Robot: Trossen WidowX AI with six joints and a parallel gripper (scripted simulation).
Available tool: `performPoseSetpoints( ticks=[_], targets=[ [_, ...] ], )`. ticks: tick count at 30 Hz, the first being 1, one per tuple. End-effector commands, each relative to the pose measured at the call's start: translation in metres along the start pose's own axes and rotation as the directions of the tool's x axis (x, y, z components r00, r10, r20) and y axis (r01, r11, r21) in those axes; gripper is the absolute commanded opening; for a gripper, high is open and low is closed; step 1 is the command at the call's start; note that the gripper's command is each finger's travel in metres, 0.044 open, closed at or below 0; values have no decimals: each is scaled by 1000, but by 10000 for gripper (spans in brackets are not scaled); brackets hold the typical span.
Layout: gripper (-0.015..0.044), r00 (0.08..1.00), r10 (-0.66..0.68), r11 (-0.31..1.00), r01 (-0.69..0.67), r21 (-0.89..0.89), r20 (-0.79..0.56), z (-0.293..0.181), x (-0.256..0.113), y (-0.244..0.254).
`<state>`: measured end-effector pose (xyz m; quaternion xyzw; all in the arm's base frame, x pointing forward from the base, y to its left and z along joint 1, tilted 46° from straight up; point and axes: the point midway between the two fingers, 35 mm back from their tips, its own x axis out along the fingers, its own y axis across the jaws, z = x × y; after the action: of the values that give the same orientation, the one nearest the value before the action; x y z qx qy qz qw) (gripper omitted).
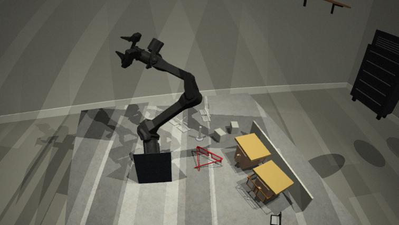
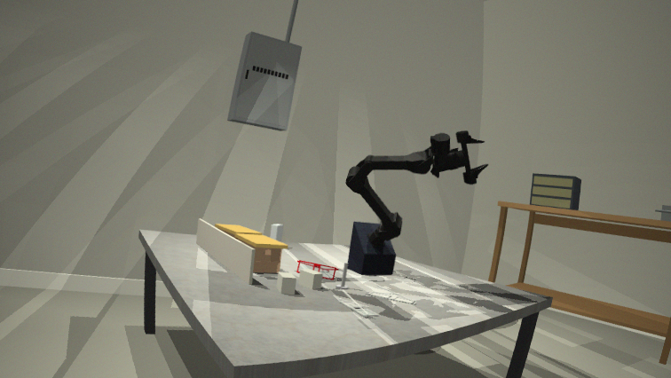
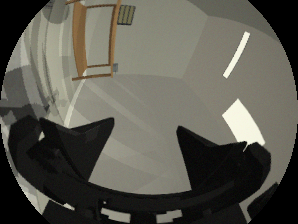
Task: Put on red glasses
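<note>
The red glasses (image 1: 221, 159) (image 2: 317, 266) rest on the table, between the arm's base and the heads, temples spread open. The head with the green tag (image 1: 245, 159) (image 2: 267, 261) is brown and stands under a yellow cover; the small green tag (image 1: 237, 162) shows low on its face side. Its nose and ears are partly hidden. The other head (image 1: 263, 187) stands beside it under a second yellow cover, with orange-brown glasses (image 1: 248, 178) at its face. My gripper (image 1: 118, 44) (image 2: 485, 153) (image 3: 146, 125) is open and empty, high up and pointing away from the heads and red glasses.
A pale upright panel (image 1: 282, 159) (image 2: 224, 251) runs behind the heads. Two pale blocks (image 1: 220, 134) (image 1: 234, 127) and a thin post (image 1: 200, 131) (image 2: 345, 274) stand near the red glasses. Pale flat frames lie beyond the post. A black frame shows at the bottom edge of the top view.
</note>
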<state>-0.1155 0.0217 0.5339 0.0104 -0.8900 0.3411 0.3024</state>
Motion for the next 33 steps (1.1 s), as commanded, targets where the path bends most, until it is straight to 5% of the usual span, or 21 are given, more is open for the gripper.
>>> performPoseSetpoints(
  ticks=[1, 8, 14, 20, 25, 33],
  targets=[
    [426, 1000, 0, 1000, 0, 0, 0, 0, 0, 0],
    [440, 1000, 0, 1000, 0, 0, 0, 0, 0, 0],
    [282, 965, 256, 938, -236, 255, -49, -8, 13, 66],
    [125, 816, 559, 689, -361, 629, -145, -37, -3, 154],
    [0, 665, 718, 480, -256, 839, -208, -61, -34, 204],
    [0, 386, 878, 235, 164, 958, -281, -98, -109, 260]
  ],
)
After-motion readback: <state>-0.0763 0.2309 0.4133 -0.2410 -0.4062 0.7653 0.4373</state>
